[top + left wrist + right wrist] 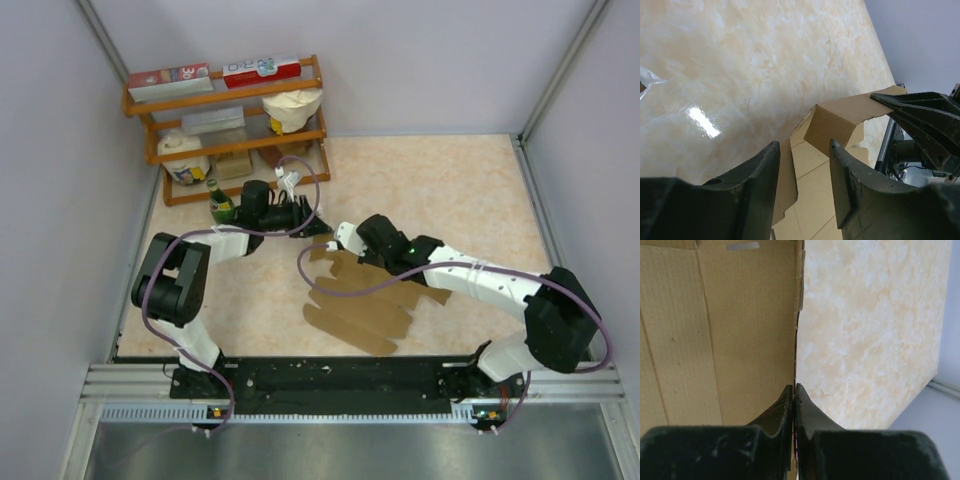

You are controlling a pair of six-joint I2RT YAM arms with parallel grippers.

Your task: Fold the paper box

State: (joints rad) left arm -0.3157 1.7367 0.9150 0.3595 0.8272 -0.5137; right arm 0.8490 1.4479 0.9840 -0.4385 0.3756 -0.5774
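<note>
The paper box (362, 297), flat brown die-cut cardboard with scalloped flaps, lies on the table between the arms. My right gripper (341, 241) is shut on the edge of its far panel and holds that panel upright. In the right wrist view the jaws (794, 388) pinch the panel's edge, and the box (715, 335) fills the left side, with a slot at the top. My left gripper (322, 229) is open at the box's far end. In the left wrist view its fingers (802, 150) straddle the cardboard, with a raised flap (840, 120) just ahead. The right gripper (920, 117) shows beside it.
A wooden shelf (230, 95) at the back left holds red-and-white printed boxes (262, 69), a cream paper bag (293, 108) and other packets. A green bottle (220, 205) stands on the table by the left arm's wrist. Grey walls close in the table on three sides.
</note>
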